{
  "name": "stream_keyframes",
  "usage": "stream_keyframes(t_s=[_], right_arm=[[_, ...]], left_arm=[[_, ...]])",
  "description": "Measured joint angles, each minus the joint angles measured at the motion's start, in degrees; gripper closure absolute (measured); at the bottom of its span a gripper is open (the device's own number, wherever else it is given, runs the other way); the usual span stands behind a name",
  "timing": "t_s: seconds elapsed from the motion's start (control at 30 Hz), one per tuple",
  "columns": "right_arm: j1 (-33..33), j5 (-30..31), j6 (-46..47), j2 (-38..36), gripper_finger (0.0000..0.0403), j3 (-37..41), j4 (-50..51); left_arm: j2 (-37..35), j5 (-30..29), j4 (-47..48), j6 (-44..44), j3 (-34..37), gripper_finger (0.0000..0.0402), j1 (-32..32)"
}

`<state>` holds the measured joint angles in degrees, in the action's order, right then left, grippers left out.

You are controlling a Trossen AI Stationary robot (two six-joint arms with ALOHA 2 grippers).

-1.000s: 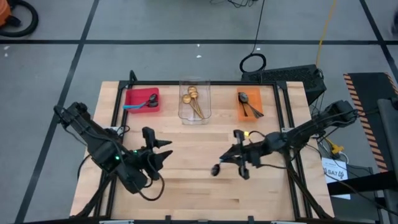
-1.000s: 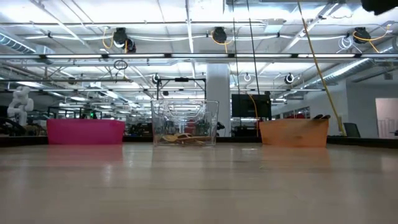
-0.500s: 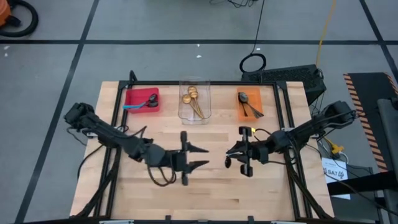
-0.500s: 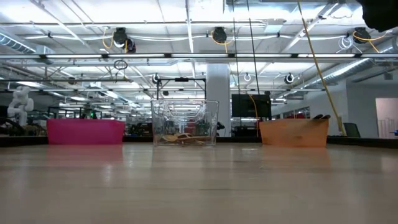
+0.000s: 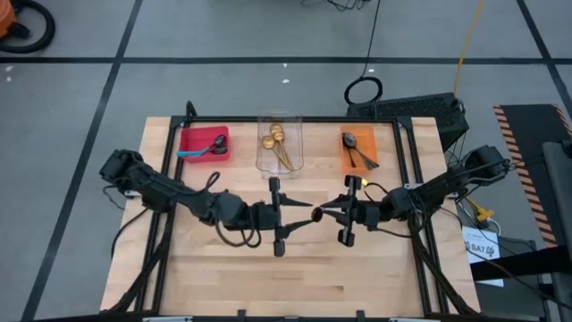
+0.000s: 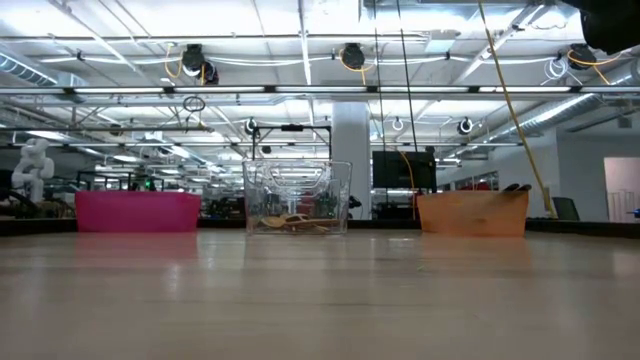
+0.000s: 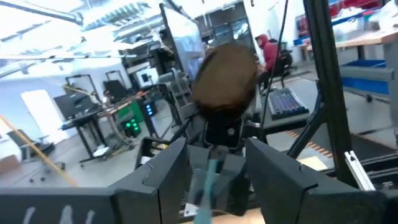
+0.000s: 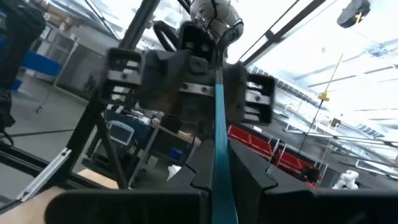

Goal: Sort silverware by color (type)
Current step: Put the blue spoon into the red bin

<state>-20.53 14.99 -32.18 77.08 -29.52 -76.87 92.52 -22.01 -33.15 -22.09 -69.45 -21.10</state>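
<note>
Pink bin (image 5: 204, 144), clear bin (image 5: 280, 146), orange bin (image 5: 359, 150) (spoon handle (image 8: 219, 134) light blue).

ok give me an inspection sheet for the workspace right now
surface: wooden table, bare near the front.
job's things: red bin holds blue-handled spoons; clear bin holds gold spoons; orange bin holds dark spoons; one blue-handled spoon is held above mid-table.
clutter: nothing seen.
grippers: right gripper shut on the blue-handled spoon, bowl toward the left arm; left gripper open, facing it at the spoon's bowl end.
cables: yellow cable and a black coil on the floor behind the table.
surroundings: grey floor with dark tape lines; lab benches and a person in red far off.
</note>
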Motion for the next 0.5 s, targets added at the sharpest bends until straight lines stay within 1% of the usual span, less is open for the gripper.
stream_keyframes(t_s=[0.13, 0.37, 0.43, 0.5], right_arm=[[-0.07, -0.05, 0.0, 0.0, 0.0379, 0.0, -0.1], [-0.09, -0.03, 0.11, 0.0, 0.0379, -0.02, -0.49], [-0.07, -0.04, 0.15, 0.0, 0.0379, -0.04, -0.51], [-0.07, -0.03, 0.15, 0.0, 0.0379, -0.04, -0.49]], left_arm=[[-0.01, 4.53, -1.28, 0.5, 0.0, 0.0229, 0.81], [0.73, 5.54, -1.9, 2.05, 0.02, 0.0229, 1.98], [1.66, 6.02, -4.23, 3.21, -0.04, 0.0229, 2.44], [2.45, 6.36, -4.58, 3.87, 0.01, 0.0229, 2.9]])
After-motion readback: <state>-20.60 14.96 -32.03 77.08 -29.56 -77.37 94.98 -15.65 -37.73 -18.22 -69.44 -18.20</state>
